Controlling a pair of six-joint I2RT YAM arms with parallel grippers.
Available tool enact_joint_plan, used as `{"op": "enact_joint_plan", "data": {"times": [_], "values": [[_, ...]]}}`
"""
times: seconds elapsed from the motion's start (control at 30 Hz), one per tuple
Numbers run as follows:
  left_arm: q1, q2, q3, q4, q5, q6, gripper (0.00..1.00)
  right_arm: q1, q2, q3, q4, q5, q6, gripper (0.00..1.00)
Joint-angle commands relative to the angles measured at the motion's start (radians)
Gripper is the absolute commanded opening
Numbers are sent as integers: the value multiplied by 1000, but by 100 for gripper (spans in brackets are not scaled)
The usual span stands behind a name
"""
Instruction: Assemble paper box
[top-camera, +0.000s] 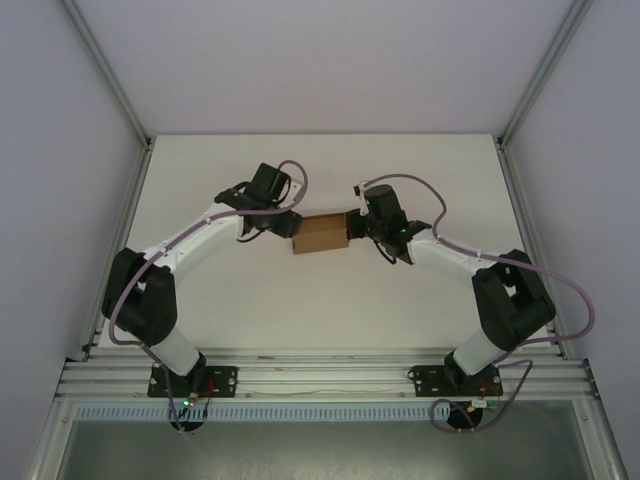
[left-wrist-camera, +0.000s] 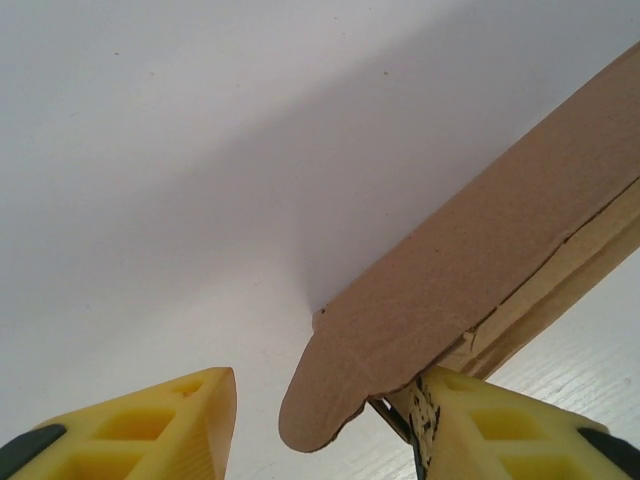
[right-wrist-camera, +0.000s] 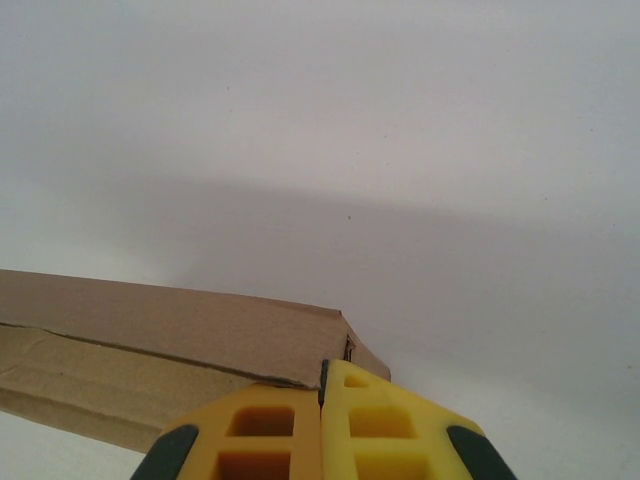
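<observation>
Between my two wrists, near the middle of the white table (top-camera: 250, 300), sits the paper box (top-camera: 320, 233), with my left gripper (top-camera: 283, 228) at its left end and my right gripper (top-camera: 352, 228) at its right end. It is plain brown cardboard, already folded into a small open rectangular shape with raised walls. From my left wrist I see one broad brown face of the box (left-wrist-camera: 480, 270), a paler raw edge where two layers overlap, and a rounded tab sticking out of the near end. My left gripper (left-wrist-camera: 320, 420) stands roughly half apart around that tab: one yellow finger (left-wrist-camera: 470, 420) touches the box edge, while the other is still clear of the tab, so nothing is clamped yet. My right gripper (right-wrist-camera: 322, 400) has its fingers pressed together right at the corner of the box (right-wrist-camera: 170, 335). Whether a thin flap is nipped in that seam I cannot tell from so close. I judge the piece very light, stiff along its panels, weak at the scored folds, and easy to crease or spring back open. Its surface looks matte, so slipping is a small worry and crushing a larger one. I would take it by a flap or a doubled edge, close to a fold line, never across the hollow middle.
</observation>
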Motion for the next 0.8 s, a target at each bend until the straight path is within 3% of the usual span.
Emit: {"op": "enact_joint_plan", "data": {"times": [0.0, 0.13, 0.33, 0.53, 0.67, 0.77], "values": [[-6, -23, -16, 25, 14, -16, 48, 9, 21, 4, -144, 8, 18, 0], [-6, 5, 25, 2, -3, -40, 24, 12, 22, 8, -144, 2, 15, 0], [-6, 22, 48, -15, -2, -40, 4, 23, 19, 8, -166, 32, -17, 0], [-7, 25, 53, -8, 44, -176, 0, 63, 16, 16, -176, 121, -22, 0], [-4, 50, 85, -68, 0, -337, 0, 103, 13, 18, -195, 220, 5, 0], [2, 59, 88, -75, 71, -418, 0, 126, 5, 11, -204, 254, 29, 0]]}}
